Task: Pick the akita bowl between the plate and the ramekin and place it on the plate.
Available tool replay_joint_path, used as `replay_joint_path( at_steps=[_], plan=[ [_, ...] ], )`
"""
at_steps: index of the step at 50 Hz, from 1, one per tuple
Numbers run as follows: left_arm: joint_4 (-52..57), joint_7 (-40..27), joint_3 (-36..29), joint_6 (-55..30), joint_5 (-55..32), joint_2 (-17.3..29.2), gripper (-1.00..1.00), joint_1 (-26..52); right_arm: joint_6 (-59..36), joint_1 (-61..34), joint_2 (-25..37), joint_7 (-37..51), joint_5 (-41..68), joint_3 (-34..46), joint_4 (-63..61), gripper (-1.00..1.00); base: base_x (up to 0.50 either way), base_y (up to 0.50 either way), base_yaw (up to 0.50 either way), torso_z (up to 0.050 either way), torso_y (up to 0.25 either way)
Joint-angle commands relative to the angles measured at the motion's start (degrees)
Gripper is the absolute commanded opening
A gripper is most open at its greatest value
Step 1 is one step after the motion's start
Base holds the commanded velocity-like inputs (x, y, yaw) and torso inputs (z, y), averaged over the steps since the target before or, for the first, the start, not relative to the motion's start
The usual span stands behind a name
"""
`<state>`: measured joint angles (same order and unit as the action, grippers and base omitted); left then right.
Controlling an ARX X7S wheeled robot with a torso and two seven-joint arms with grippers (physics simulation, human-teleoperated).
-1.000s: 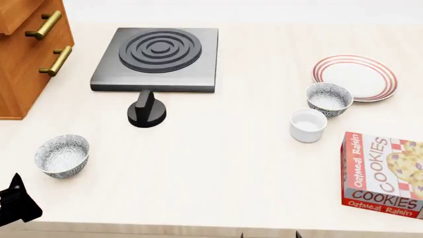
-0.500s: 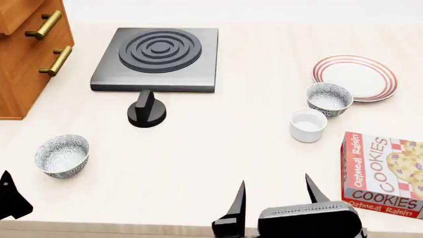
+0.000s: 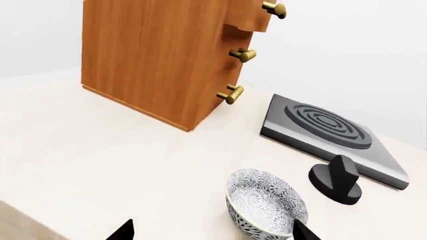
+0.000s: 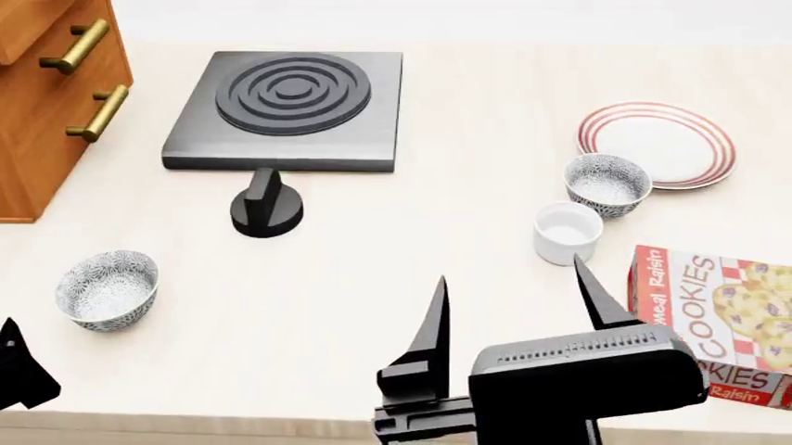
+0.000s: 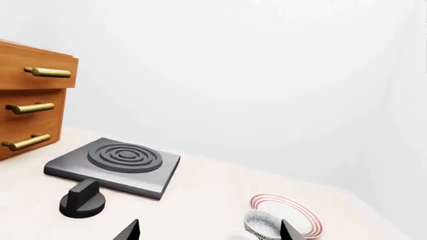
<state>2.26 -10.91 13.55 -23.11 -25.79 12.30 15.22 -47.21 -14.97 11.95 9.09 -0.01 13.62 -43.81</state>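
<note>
Right gripper [image 4: 514,301] seen spread, empty, base cut off at frame edge; left gripper [image 4: 19,366] mostly cropped, state unreadable; akita bowl [image 4: 606,184] overlaps plate [image 4: 687,130] rim, ramekin [image 4: 568,233] just beside; bare tabletop [image 4: 371,269] between

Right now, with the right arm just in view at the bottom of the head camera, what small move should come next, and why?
Probably advance the right gripper forward and rightward toward the speckled grey-and-white bowl sitting between the red-ringed white plate and the plain white ramekin. Its jaws stand open and empty, well short of that bowl, with the ramekin nearer along the way.
</note>
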Motion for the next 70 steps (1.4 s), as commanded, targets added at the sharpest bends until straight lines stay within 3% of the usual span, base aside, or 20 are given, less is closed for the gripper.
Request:
replay_joint_path(
  at_steps=[1, 54, 70],
  plan=[
    [-0.3, 0.0, -0.5, 0.8, 0.1, 0.1, 1.00, -0.1, -0.7, -0.5, -0.1, 0.2, 0.6, -0.2, -1.1, 1.00, -0.05, -0.31, 0.00, 0.000, 0.000],
    [-0.4, -0.6, -1.7, 2.1, -0.5, 0.9, 1.00, -0.5, 0.0, -0.6, 0.8, 1.6, 2.1, 0.2, -0.5, 1.00, -0.03, -0.33, 0.00, 0.000, 0.000],
    [-0.3, -0.9, -1.9, 2.1, -0.9, 1.2, 1.00, -0.6, 1.6, -0.5, 1.8, 1.9, 1.7, 1.5, -0.1, 1.00, 0.07, -0.02, 0.00, 0.000, 0.000]
  ],
)
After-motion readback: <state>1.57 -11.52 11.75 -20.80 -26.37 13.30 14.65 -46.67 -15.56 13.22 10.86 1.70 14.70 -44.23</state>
